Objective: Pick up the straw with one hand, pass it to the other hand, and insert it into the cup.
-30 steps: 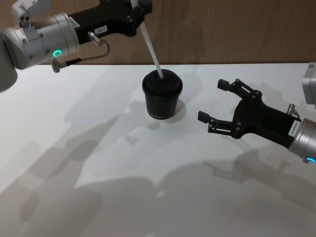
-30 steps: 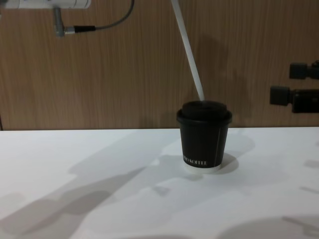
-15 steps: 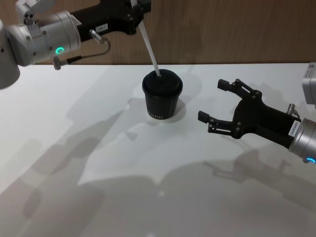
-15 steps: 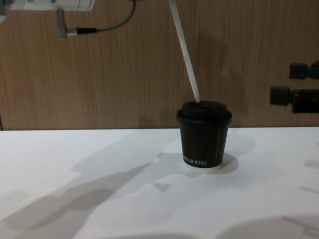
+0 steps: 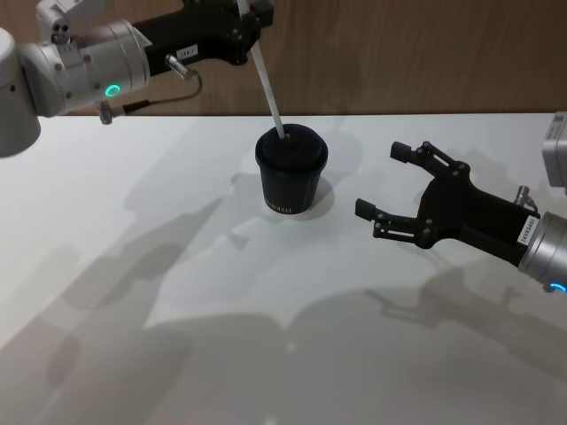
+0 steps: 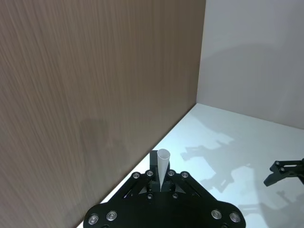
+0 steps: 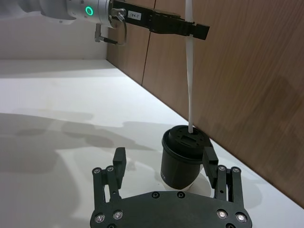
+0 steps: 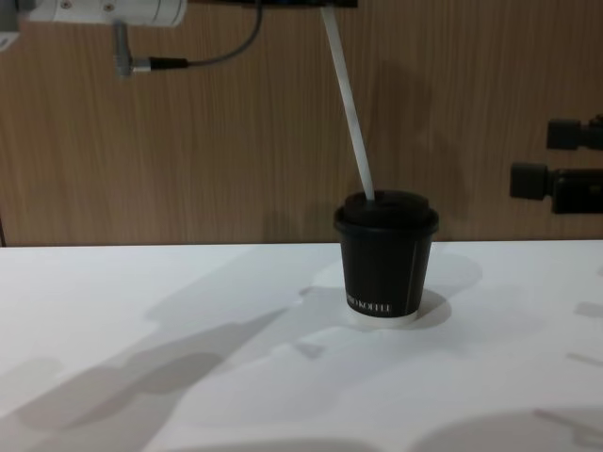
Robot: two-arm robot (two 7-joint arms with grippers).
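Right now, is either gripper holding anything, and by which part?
The left gripper holds the straw near its upper end, with the lower tip at the lid of the cup. The right gripper is open and holds nothing.

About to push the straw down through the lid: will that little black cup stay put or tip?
Probably light and easy to shove: the cup is small paper, standing free on the table. The straw slants from the left gripper to the lid, so force may go partly sideways. The right gripper is open beside the cup, not bracing it.
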